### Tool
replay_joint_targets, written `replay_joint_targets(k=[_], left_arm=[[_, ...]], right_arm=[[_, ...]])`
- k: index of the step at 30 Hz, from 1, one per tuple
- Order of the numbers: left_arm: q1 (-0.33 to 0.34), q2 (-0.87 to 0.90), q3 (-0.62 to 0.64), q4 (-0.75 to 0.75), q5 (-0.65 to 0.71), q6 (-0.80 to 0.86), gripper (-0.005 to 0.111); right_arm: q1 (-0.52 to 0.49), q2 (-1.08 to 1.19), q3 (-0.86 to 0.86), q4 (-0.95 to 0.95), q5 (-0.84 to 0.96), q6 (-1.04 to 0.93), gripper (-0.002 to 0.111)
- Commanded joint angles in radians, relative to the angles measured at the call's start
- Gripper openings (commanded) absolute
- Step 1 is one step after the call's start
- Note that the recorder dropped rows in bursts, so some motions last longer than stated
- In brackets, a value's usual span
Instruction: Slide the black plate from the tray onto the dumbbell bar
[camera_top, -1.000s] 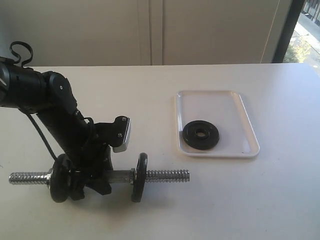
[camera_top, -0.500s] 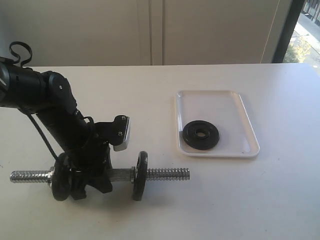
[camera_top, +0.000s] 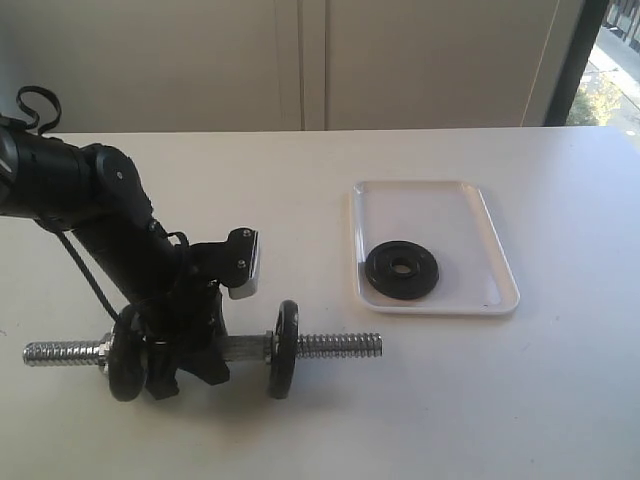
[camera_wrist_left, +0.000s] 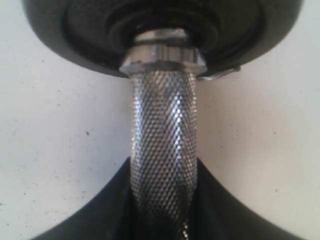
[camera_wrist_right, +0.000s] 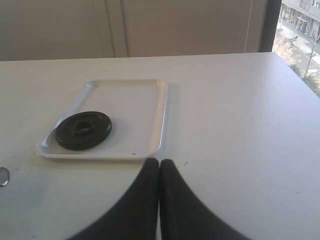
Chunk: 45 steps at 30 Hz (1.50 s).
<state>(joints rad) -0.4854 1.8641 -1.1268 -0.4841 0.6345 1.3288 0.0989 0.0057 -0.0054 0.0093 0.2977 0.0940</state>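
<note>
The black plate (camera_top: 401, 268) (camera_wrist_right: 83, 130) lies flat in the near left part of the white tray (camera_top: 440, 205) (camera_wrist_right: 132, 102). Left of the tray, the dumbbell bar (camera_top: 338, 346) lies across the table with a black disc (camera_top: 125, 352) and a second one (camera_top: 283, 349) on it. My left gripper (camera_top: 195, 358) (camera_wrist_left: 164, 161) reaches down between the two discs. It is shut on the bar's knurled middle (camera_wrist_left: 164, 120), and one disc (camera_wrist_left: 165, 30) stands just beyond it. My right gripper (camera_wrist_right: 159, 162) is shut and empty, held up in the air well short of the tray. It is outside the exterior view.
The left arm (camera_top: 100, 210) leans in from the far left with a cable loop (camera_top: 40, 100) above it. The bar's threaded ends (camera_top: 60, 352) stick out past both discs. A wall runs behind the table's far edge (camera_top: 400, 130), and a window (camera_top: 610, 70) is at the right.
The left gripper's jaws have narrowed onto the bar's middle. The bar and the gripper have shifted slightly to the right. The plate, the tray and the right gripper have not moved.
</note>
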Motion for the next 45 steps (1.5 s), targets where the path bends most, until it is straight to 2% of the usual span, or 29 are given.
replay_joint_targets(k=[1, 15, 28, 31, 45], left_arm=[[-0.004, -0.042, -0.001, -0.084, -0.003, 0.001, 0.0], [-0.004, -0.168, -0.001, -0.099, 0.069, 0.001, 0.0], [-0.004, -0.177, -0.001, -0.099, 0.133, 0.001, 0.0], [-0.004, -0.177, -0.001, -0.099, 0.144, 0.001, 0.0], [-0.004, -0.177, -0.001, -0.099, 0.144, 0.001, 0.0]], right_arm=[[0.0, -0.006, 0.005, -0.002, -0.008, 0.005, 0.0], [0.0, -0.006, 0.005, -0.004, -0.008, 0.004, 0.0], [0.0, -0.006, 0.005, -0.001, -0.026, 0.007, 0.0], [0.0, -0.006, 0.005, 0.06, -0.116, 0.042, 0.0], [0.0, -0.006, 0.005, 0.067, -0.72, 0.097, 0.0]])
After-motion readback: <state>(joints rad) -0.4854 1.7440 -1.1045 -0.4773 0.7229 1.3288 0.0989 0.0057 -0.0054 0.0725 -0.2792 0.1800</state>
